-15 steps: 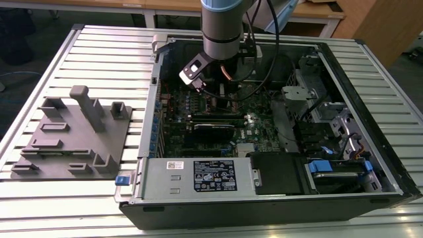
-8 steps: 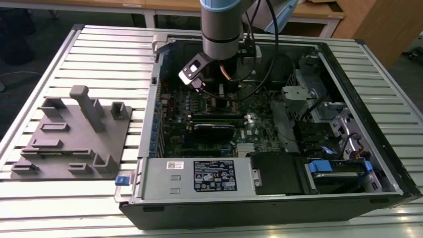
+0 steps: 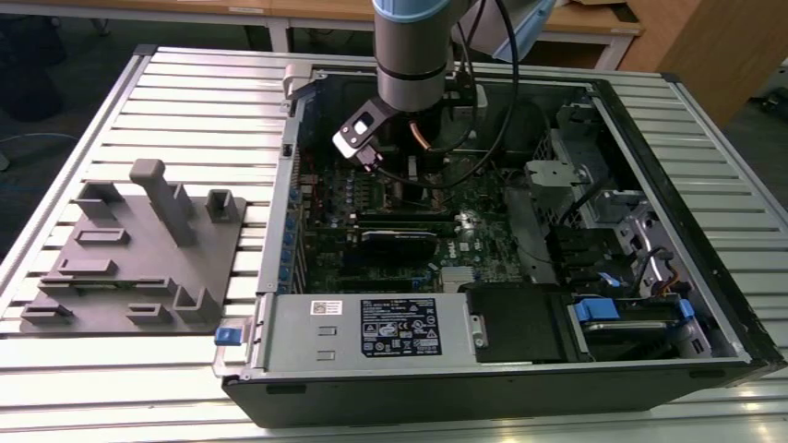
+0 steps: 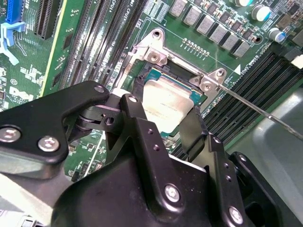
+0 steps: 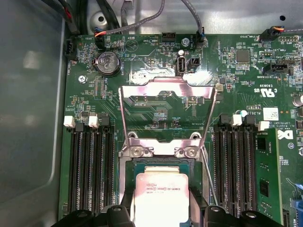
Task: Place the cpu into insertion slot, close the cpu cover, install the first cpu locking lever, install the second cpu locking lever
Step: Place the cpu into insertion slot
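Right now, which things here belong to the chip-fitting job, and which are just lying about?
Job: chip, socket, open cover, lever, hand.
Lying about: coin battery, memory slots, grey block on the table, power supply box.

I took it for a lab: an opened computer case [image 3: 493, 392] and grey fixture plate [image 3: 111, 295] sat on a slatted aluminium table [image 3: 197, 101], wooden desks [image 3: 591, 23] behind.

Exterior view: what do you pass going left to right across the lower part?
Grey fixture plate → small blue tab → silver box with a label → black housing → blue drive handle.
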Available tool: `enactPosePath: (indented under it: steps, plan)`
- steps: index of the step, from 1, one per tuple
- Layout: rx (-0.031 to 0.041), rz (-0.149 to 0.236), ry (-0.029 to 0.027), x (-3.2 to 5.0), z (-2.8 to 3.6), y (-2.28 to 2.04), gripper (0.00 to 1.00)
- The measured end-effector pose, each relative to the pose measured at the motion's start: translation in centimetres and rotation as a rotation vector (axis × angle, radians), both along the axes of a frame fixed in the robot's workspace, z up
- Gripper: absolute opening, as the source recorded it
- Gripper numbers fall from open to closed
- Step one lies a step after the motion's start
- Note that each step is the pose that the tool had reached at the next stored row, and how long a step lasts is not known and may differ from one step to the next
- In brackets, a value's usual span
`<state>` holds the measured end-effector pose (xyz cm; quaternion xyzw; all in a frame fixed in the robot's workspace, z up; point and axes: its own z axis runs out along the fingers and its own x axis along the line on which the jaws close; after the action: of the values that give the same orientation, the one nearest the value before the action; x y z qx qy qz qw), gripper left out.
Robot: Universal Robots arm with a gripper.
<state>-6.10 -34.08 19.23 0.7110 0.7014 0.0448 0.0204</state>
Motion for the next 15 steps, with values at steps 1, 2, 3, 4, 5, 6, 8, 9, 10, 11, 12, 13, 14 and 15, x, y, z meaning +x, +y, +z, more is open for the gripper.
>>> enactPosePath:
  steps: [1,2,3,4,5,6,8,9,10,11,12,13,14,15]
  plan:
    - [0.0000,0.000,0.0000,0.00,0.00,-0.01,0.54]
    - [0.0000,0.000,0.0001,0.00,0.00,-0.01,0.54]
    - [0.0000,0.000,0.0001,0.00,0.00,-0.01,0.54]
    - [0.0000,0.000,0.0001,0.00,0.00,-0.01,0.54]
    - [0.0000,0.000,0.0000,0.00,0.00,-0.01,0.54]
    - [0.0003,0.000,0.0000,0.00,0.01,-0.02,0.54]
    - [0.0013,0.000,-0.0001,0.01,0.03,-0.04,0.54]
    - [0.0014,0.000,-0.0001,0.01,0.03,-0.04,0.54]
    - [0.0014,0.000,-0.0001,0.01,0.03,-0.04,0.54]
    - [0.0013,0.000,-0.0001,0.01,0.03,-0.04,0.54]
    - [0.0012,0.000,0.0000,0.01,0.04,-0.10,0.54]
    - [0.0014,0.000,-0.0001,0.02,0.03,-0.16,0.54]
    - [0.0014,0.000,-0.0001,0.01,0.03,-0.19,0.54]
    - [0.0014,0.000,-0.0001,0.01,0.03,-0.19,0.54]
